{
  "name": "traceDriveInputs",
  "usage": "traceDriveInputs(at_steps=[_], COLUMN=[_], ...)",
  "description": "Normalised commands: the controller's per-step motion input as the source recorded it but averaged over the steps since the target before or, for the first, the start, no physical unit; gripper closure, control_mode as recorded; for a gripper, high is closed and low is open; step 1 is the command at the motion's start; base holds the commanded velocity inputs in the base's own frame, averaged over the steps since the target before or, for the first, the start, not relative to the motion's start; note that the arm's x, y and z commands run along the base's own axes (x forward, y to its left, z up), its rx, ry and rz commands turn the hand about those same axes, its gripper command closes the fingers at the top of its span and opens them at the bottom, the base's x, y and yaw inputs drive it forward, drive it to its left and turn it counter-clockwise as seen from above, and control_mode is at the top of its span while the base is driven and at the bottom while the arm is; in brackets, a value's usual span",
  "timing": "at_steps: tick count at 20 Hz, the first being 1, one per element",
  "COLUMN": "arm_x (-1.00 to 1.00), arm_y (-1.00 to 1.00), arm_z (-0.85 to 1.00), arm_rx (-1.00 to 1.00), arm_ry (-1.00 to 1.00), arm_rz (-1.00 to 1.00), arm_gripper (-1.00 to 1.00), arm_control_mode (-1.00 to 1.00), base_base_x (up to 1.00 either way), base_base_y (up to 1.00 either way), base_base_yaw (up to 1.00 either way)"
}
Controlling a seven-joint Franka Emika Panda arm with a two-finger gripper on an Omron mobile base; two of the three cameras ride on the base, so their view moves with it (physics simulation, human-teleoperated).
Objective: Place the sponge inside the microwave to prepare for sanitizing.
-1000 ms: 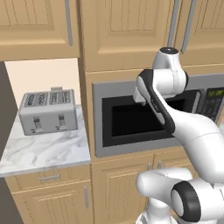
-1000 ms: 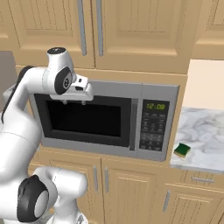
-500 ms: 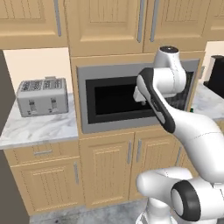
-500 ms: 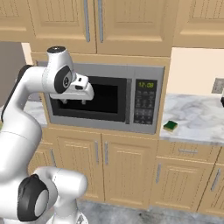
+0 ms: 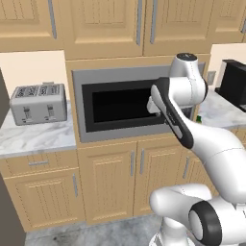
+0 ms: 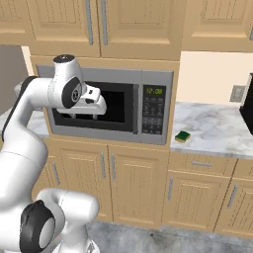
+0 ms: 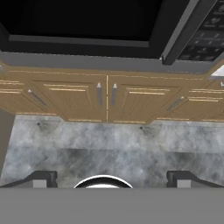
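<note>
toaster (image 5: pixel 38 103) left, microwave (image 6: pixel 148 106) shut — sponge (image 6: pixel 183 136) right

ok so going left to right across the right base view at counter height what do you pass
gripper in front of the microwave door window → keypad → sponge on the marble counter → wall outlet → black appliance at the right edge

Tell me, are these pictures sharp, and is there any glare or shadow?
Left base view: even light, no glare, microwave window plain black. Right base view: crisp enough that the sponge shows, keypad digits blurry. Hand view: soft, mottled grey floor, no hard shadows.
</note>
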Motion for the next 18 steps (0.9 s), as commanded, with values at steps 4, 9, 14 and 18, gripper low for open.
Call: traceDriveInputs(at_steps=[4,9,14,18], arm_x=[0.00,0.00,0.00,-0.05], arm_y=[0.00,0.00,-0.02,-0.37], arm_z=[0.00,0.00,0.00,0.00], arm_rx=[0.00,0.00,0.00,0.02], arm_ry=[0.00,0.00,-0.03,-0.32], arm_rz=[0.00,0.00,0.00,0.00], arm_gripper=[-1.00,-1.00,-1.00,-1.00], arm_control_mode=[1.00,1.00,-1.00,-1.00], base_base_x=[0.00,0.00,0.00,0.00], base_base_y=[-0.09,0.00,0.00,0.00], base_base_yaw=[0.00,0.00,0.00,0.00])
